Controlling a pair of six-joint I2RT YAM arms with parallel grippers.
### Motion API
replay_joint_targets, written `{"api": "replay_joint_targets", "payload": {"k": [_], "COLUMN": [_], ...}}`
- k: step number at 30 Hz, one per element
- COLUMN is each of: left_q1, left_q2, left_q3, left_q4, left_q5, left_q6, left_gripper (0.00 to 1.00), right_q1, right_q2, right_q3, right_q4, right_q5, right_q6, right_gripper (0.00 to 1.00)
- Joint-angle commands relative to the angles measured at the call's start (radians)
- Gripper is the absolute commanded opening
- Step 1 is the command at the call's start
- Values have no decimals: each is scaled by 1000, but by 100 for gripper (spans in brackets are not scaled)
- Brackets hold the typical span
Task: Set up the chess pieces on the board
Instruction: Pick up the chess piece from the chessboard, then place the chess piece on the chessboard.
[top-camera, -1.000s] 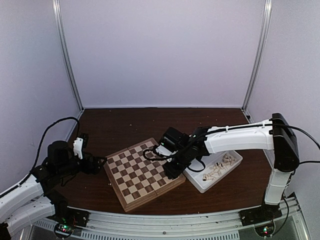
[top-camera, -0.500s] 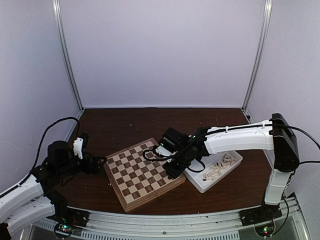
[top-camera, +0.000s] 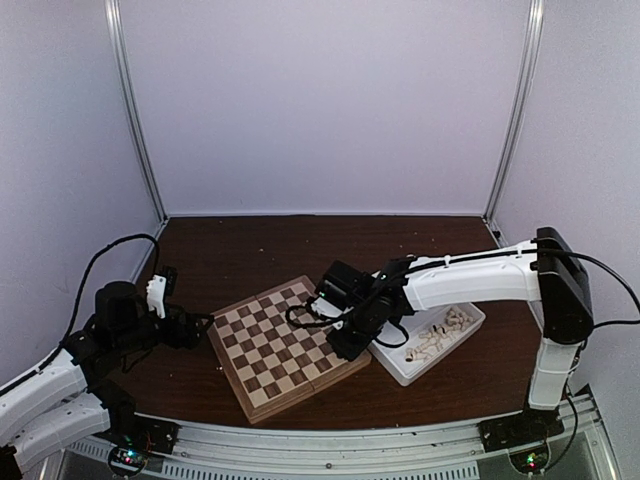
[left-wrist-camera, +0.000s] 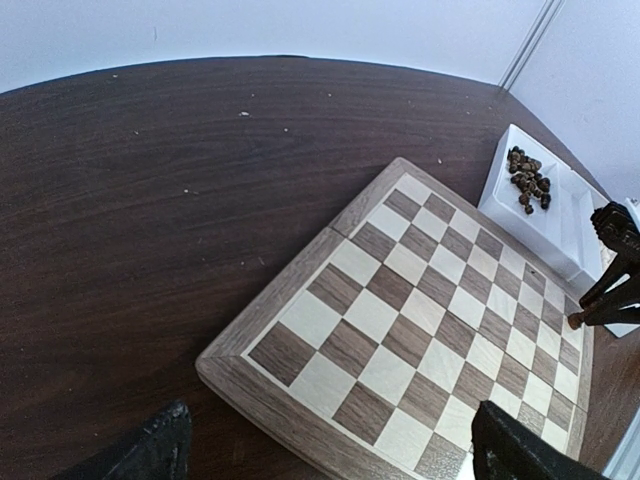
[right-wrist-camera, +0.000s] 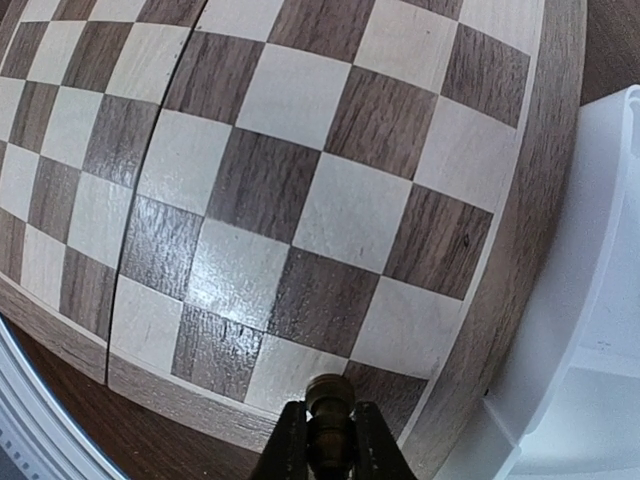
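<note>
On the table: board (top-camera: 285, 345) lay at a slant between the two arms; its pale border and centre seam showed plainly; white tray (top-camera: 402, 368) sat just beside its right edge
Tray: two compartments; dark pieces (left-wrist-camera: 528, 180) were heaped in one; pale pieces (top-camera: 440, 335) lay scattered in the other
Right gripper (top-camera: 343, 345): reached across the tray end and hung over the board's tray-side edge; jaws were narrow, pinched on one dark piece (right-wrist-camera: 330, 395)
Held piece: its rounded end stuck out past the fingertips (right-wrist-camera: 290, 440); it was over the outermost row of squares, close to the border by the tray, toward the corner nearest the arms; from where I stood I couldn't tell whether it touched the wood
Left gripper (top-camera: 195, 328): was low over the table just off the board's left side, apart from it; jaws were wide, black fingers (left-wrist-camera: 150, 455) spread to either side of its own view, with the board's near corner showing between them
Left arm: folded back toward its base; cable looped above it
</note>
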Motion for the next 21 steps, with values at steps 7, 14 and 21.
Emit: {"api": "replay_joint_targets", "payload": {"k": [7,14,21], "left_q1": [-3,-3,-4], "left_q2": [0,1,2], "left_q3": [-5,-4,-4], "left_q4": [24,21,22], "left_q5": [-10,-10,-12], "left_q6": [-4,-4,-4], "left_gripper": [98,98,98], "right_q1": [9,2,-16], "right_q2": [-8,31,70], "right_q3": [48,104,135], "right_q4": [-22,-9,14], "right_q5": [116,195,168], "right_q6": [-7,-20,-27], "right_gripper": [8,8,7]}}
